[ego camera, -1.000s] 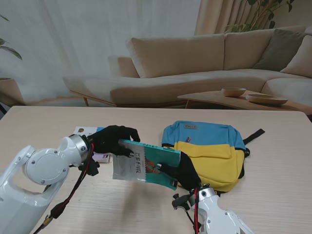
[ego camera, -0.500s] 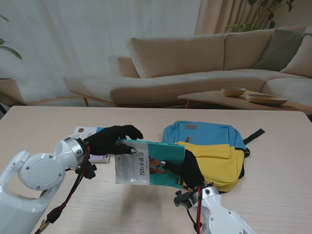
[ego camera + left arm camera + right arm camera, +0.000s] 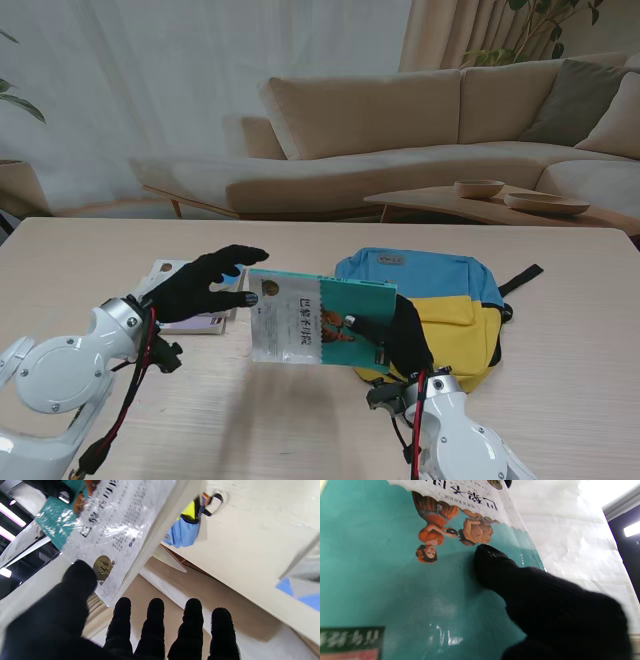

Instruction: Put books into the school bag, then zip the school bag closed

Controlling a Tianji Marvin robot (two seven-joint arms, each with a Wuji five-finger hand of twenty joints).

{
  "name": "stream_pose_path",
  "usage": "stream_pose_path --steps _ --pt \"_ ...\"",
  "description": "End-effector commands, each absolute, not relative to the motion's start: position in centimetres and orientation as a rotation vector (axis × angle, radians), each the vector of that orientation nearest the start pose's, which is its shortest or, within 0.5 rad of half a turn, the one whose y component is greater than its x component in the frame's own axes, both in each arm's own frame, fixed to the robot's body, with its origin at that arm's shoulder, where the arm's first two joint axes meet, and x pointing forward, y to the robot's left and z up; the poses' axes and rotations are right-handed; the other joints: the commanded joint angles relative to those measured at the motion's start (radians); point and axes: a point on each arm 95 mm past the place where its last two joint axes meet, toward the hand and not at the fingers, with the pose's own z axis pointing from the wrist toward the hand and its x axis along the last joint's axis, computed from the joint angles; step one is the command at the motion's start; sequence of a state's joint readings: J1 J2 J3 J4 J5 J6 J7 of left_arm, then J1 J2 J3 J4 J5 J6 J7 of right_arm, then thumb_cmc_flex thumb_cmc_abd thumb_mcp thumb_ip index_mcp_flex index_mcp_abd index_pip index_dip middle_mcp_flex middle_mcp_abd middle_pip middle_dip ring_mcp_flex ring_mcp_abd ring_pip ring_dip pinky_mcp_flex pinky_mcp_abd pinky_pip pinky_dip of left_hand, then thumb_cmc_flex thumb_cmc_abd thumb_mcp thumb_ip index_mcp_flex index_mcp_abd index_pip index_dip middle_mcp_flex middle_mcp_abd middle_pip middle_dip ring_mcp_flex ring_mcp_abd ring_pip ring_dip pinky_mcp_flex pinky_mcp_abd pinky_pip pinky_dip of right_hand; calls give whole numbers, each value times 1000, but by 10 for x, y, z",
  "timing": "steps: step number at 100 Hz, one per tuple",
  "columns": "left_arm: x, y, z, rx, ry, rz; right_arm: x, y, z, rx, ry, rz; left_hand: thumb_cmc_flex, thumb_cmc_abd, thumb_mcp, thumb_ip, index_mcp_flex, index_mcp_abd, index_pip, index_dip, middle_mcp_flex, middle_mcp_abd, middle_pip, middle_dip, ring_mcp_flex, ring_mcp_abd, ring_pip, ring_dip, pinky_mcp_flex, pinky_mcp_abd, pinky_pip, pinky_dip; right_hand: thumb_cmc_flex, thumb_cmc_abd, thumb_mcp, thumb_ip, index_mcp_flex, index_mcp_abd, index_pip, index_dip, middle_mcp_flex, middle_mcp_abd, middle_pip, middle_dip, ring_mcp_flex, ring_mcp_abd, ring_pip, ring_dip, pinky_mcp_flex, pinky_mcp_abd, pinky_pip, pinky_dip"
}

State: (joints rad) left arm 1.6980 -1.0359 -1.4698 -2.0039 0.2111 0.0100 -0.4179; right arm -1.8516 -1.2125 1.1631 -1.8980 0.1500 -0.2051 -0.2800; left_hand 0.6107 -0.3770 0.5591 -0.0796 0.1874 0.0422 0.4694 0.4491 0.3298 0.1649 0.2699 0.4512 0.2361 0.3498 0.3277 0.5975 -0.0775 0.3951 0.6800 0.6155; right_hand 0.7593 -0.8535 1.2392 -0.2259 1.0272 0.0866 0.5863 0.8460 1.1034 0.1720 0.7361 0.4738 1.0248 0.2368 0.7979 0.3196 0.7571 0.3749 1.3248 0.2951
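Our left arm (image 3: 60,375): rises from the 7 o'clock corner, white, forearm reaching toward 2 o'clock. Our left hand (image 3: 200,285): black-gloved, palm sideways, fingers (image 3: 155,620) straight and spread, thumb tip at the book (image 3: 315,322) edge, no grasp. Our right arm (image 3: 455,440): rises from 5 o'clock. Our right hand (image 3: 400,340): black-gloved, clamped on the book, thumb (image 3: 492,562) pressed flat on its cover.
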Motion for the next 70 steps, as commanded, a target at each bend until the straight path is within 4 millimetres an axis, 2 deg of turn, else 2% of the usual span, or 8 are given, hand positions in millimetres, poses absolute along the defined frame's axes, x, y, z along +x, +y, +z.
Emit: stream_pose_path --steps 1,20,26,41,50,70 --pt "361 6 -223 -1842 1453 -2033 312 71 -285 -1916 -185 -2258 -54 -19 -11 -8 -46 9 -48 -36 -44 -8 -13 -21 -43 -36 -39 -26 -19 -34 -50 27 129 114 96 11 216 -202 353 185 36 -34 93 40 55 -2 19 12 28 0 51 -3" --pt "366 -1 -240 -1986 1369 -2089 314 68 -279 -1896 -101 -2207 -55 -36 -19 -18 -45 33 -89 -58 -55 -9 -20 -22 -42 -37 -62 -33 -13 -40 -74 40 130 113 95 10 219 -200 349 193 36 -31 90 37 51 0 12 12 22 -2 45 -6" --pt "369 -4 -245 -2022 1332 -2108 314 68 -278 -1892 -94 -2193 -56 -42 -11 -22 -40 40 -91 -57 -53 -7 -6 -10 -25 -30 -47 -16 -6 -38 -70 59 129 114 95 10 220 -201 348 196 36 -33 90 37 51 -2 13 12 21 -2 44 -6" --pt "376 -15 -254 -2145 1276 -2163 313 69 -277 -1890 -79 -2164 -56 -52 14 -26 -38 54 -45 -31 -41 -2 9 1 -23 -28 -30 -2 1 -37 -71 84 129 114 95 9 220 -201 346 201 34 -33 90 37 50 -3 12 14 21 -2 44 -6" --pt "379 -22 -258 -2212 1263 -2203 313 71 -278 -1890 -84 -2157 -52 -57 27 -25 -43 66 32 10 -18 3 22 9 -14 -30 -19 -3 9 -33 -61 97 129 114 95 9 221 -202 346 203 34 -34 89 37 49 -2 11 14 20 -3 44 -6" --pt "381 -35 -262 -2401 1246 -2282 313 73 -281 -1905 -88 -2130 -33 -65 68 -20 64 90 118 55 103 28 72 31 56 -12 27 10 42 -11 17 115 129 112 96 10 222 -201 344 210 35 -33 89 37 47 -1 11 15 18 -2 44 -6"
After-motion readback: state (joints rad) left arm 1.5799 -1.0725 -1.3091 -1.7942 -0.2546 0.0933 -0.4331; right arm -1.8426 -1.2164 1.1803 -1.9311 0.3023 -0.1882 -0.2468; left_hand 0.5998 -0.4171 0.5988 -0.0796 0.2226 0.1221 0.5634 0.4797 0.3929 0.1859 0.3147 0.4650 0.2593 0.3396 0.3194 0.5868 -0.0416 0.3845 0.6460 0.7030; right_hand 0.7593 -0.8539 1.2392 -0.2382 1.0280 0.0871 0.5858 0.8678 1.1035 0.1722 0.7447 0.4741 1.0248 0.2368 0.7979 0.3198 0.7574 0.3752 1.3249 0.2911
